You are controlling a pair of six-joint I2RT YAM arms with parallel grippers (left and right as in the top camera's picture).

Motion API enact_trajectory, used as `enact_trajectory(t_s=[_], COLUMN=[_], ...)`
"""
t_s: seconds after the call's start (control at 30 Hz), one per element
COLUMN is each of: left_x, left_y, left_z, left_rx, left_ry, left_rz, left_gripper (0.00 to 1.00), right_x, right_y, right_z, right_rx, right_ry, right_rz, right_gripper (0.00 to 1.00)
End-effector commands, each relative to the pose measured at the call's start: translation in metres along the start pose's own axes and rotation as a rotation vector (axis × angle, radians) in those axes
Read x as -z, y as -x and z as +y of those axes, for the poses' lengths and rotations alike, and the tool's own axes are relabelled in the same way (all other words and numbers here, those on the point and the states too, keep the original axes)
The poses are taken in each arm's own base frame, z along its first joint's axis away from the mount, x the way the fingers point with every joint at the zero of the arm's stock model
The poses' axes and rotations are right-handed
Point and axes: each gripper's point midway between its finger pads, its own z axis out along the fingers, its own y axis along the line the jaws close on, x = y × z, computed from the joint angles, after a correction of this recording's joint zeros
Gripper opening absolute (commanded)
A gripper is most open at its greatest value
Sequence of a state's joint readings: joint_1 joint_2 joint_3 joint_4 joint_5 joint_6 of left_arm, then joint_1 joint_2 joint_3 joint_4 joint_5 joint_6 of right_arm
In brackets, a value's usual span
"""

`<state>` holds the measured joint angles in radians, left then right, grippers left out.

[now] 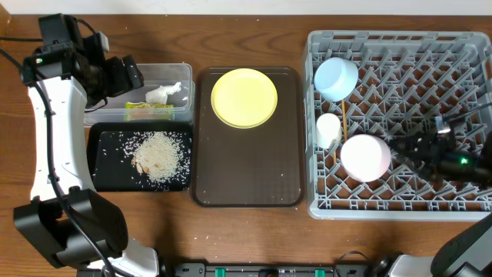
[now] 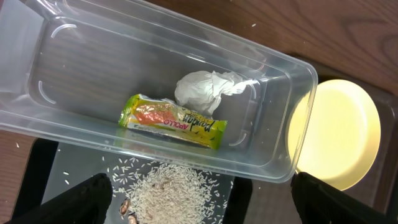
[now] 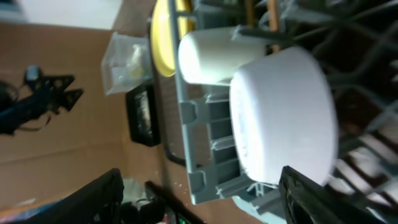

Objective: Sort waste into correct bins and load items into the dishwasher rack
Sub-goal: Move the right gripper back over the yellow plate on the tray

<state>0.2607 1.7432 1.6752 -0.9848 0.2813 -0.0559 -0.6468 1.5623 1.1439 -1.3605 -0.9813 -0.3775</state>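
The clear tub (image 1: 146,75) (image 2: 56,99) holds the yellow-green wrapper (image 1: 148,108) (image 2: 172,121) and the white tissue (image 1: 167,93) (image 2: 202,89). The black tray (image 1: 104,165) (image 2: 43,168) holds the rice heap (image 1: 157,156) (image 2: 171,193). The yellow plate (image 1: 244,97) (image 2: 339,134) lies on the brown tray. The grey rack (image 1: 400,196) holds the light blue bowl (image 1: 336,78), white cup (image 1: 328,128) (image 3: 208,56), white bowl (image 1: 364,156) (image 3: 283,112) and chopsticks (image 1: 345,115). My left gripper (image 1: 123,77) (image 2: 199,199) is open above the tub and black tray. My right gripper (image 1: 411,146) (image 3: 199,193) is open beside the white bowl.
The brown serving tray (image 1: 246,181) lies between the bins and the rack. Loose rice grains are scattered over the black tray. Bare wooden table (image 1: 246,238) runs along the front.
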Motion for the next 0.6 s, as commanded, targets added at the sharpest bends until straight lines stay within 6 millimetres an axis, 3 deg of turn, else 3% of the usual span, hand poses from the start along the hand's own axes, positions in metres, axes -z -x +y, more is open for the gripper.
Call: enact_trajectory(t_s=[0.0,0.2,0.3,0.43,0.57], left_x=[0.004,0.004,0.004,0.004,0.003], left_y=[0.005,0.005,0.005,0.005,0.004], left_z=[0.001,0.001,0.001,0.001,0.001], left_rx=[0.009,0.009,0.009,0.009,0.009], left_ry=[0.006,0.006,0.006,0.006,0.006], left_rz=[-0.014,-0.014,-0.014,-0.014,-0.014], left_gripper=[0.95,0.95,0.95,0.95,0.95], right_x=[0.013,0.012,-0.001,-0.040,-0.099], right_y=[0.016,0.038,0.054,0.068,0.063], right_z=[-0.004,-0.001,0.016,0.055,0.104], right_rx=[-0.042,-0.011,0.057,0.234,0.486], right_ry=[-0.107,-0.357,-0.451,-0.510,-0.532], right_rz=[-0.027,-0.040,-0.068,-0.093,-0.109], right_gripper=[0.79,0.81,0.81,0.81,0.80])
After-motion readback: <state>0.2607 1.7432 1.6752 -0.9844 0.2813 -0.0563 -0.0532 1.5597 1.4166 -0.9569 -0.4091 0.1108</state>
